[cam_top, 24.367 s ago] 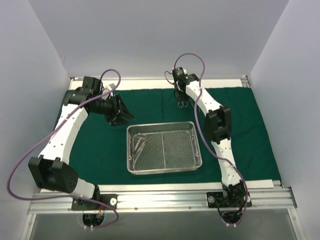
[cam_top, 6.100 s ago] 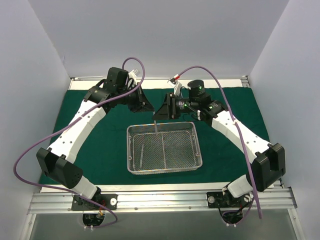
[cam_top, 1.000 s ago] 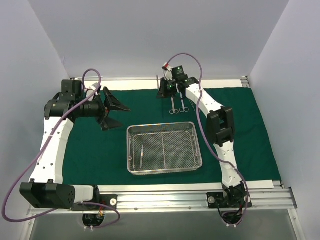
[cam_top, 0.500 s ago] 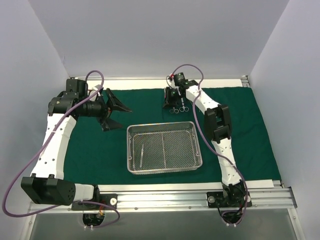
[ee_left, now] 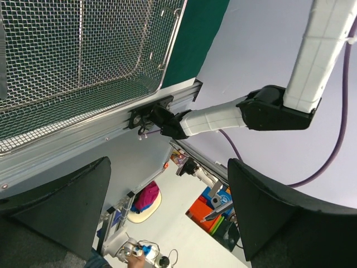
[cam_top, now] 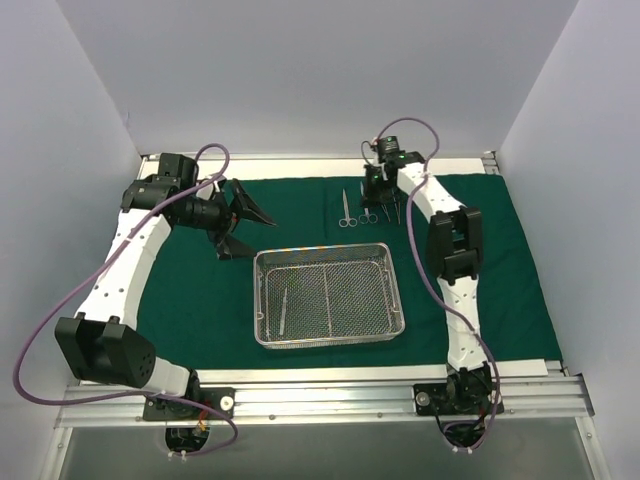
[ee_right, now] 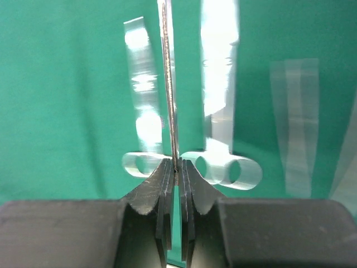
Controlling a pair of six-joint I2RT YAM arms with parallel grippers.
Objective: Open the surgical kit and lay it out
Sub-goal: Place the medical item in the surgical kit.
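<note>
- The left end effector point(cam_top: 245, 228) hangs over the left part of the green cloth point(cam_top: 500, 260), its fingers wide apart and holding nothing.
- The cloth is already opened and lies flat, with the wire tray point(cam_top: 328, 250) on it near the middle.
- One slim tool point(cam_top: 283, 308) lies in the left half of the tray, not yet laid out; the rest of the tray looks bare.
- Two pairs of scissors point(cam_top: 345, 210) lie side by side on the cloth beyond the tray.
- The right end effector point(ee_right: 175, 167), just right of them at the far edge, is clamped on a thin steel tool point(ee_right: 169, 84).
- By my judgement, the job is mostly done: this tool needs setting down, then the last one needs fetching.
- The wrist view is blurred, so I cannot tell whether the held tool is tweezers, and the arm hides the cloth beside it.
</note>
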